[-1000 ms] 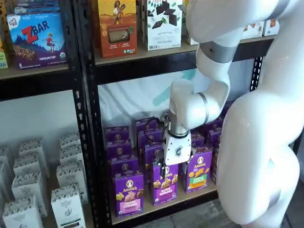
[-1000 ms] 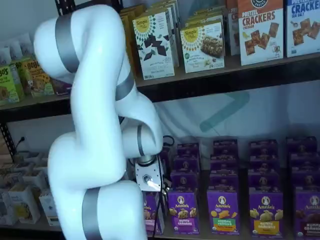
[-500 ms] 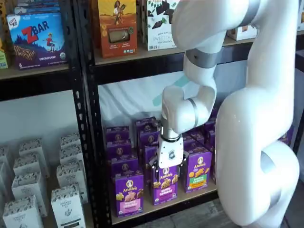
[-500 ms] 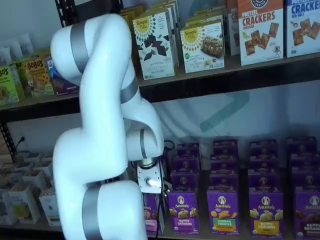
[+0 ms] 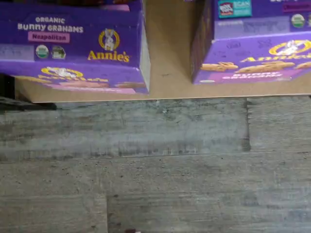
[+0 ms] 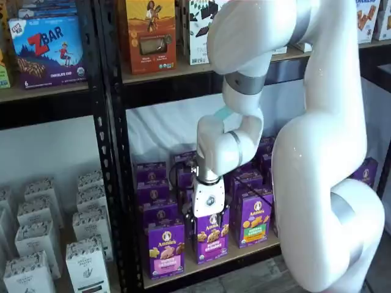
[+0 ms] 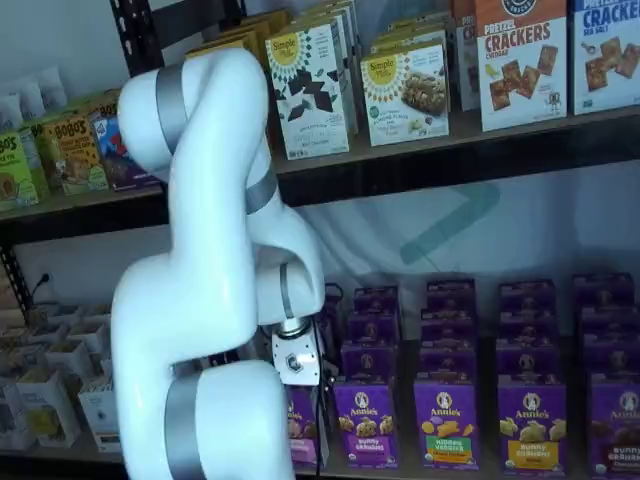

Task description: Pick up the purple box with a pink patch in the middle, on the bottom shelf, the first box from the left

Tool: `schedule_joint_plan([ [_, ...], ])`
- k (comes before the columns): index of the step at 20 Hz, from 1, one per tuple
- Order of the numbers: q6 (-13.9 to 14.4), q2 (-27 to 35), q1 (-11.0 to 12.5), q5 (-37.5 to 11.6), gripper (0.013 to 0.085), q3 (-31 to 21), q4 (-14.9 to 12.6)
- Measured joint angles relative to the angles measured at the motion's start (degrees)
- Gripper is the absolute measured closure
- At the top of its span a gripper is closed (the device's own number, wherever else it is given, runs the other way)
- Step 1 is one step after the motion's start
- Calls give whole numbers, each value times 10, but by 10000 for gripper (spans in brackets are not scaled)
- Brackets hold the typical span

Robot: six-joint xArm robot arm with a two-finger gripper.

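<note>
The purple box (image 6: 166, 247) with a pink panel stands at the front left of the bottom shelf (image 6: 244, 251) in a shelf view. In a shelf view the arm hides most of it, and only its edge (image 7: 301, 428) shows. The wrist view shows its top and front (image 5: 73, 43), labelled Neapolitan, on the tan board (image 5: 170, 68). My gripper (image 6: 208, 221) hangs in front of the neighbouring purple carton (image 6: 212, 237), just right of the purple box. Its white body also shows in a shelf view (image 7: 296, 362). The fingers are not plainly seen.
A purple carton with a green panel (image 6: 255, 218) stands further right, with rows of purple cartons behind. A black upright (image 6: 113, 183) borders the bay on the left, and white cartons (image 6: 85, 262) stand beyond it. Grey wood floor (image 5: 155, 170) lies below the shelf edge. My large white arm links (image 6: 317, 183) fill the right side.
The arm has swung left and the gripper has moved left along the front row, from near the green-panel carton to the carton next to the purple box.
</note>
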State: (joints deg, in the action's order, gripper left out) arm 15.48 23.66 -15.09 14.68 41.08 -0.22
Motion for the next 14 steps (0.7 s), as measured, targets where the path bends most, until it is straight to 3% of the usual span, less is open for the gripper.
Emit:
schedule_joint_plan([
  [4, -6, 26, -3, 19, 130, 34, 10],
  [10, 17, 61, 6, 36, 130, 82, -23],
  [14, -1, 84, 5, 42, 130, 114, -4],
])
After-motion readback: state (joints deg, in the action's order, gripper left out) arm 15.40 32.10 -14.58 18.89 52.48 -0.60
